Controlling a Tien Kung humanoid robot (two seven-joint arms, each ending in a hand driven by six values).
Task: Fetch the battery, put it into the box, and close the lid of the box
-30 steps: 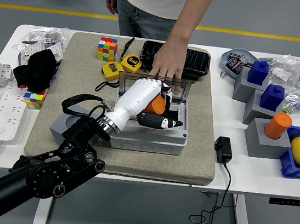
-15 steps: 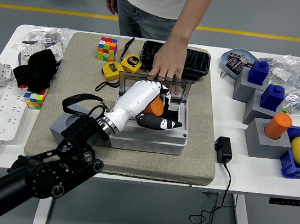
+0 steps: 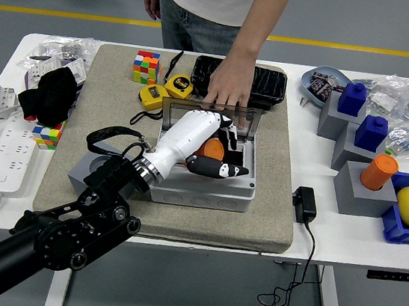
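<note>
A grey box (image 3: 203,192) stands on the beige mat, its clear lid (image 3: 248,121) upright at the back. A person's hand (image 3: 228,84) rests its fingers on the lid's top edge. My left hand (image 3: 216,151), white with black fingertips, reaches over the open box from the lower left. An orange battery (image 3: 212,149) sits between its fingers and its outstretched thumb (image 3: 221,169), just above the box's inside. The hand is letting go of the battery. My right hand is out of view but for a fingertip at the bottom right.
On the mat behind the box lie a black tray (image 3: 263,81), yellow tape measures (image 3: 163,91) and a colour cube (image 3: 146,66). A power strip (image 3: 5,149) lies at the left. Grey stands with blue and orange blocks (image 3: 370,156) fill the right. A black adapter (image 3: 304,204) lies beside the mat.
My left hand has shifted slightly down, and the orange battery shows more and a little lower in the box. The person's hand has stayed on the lid.
</note>
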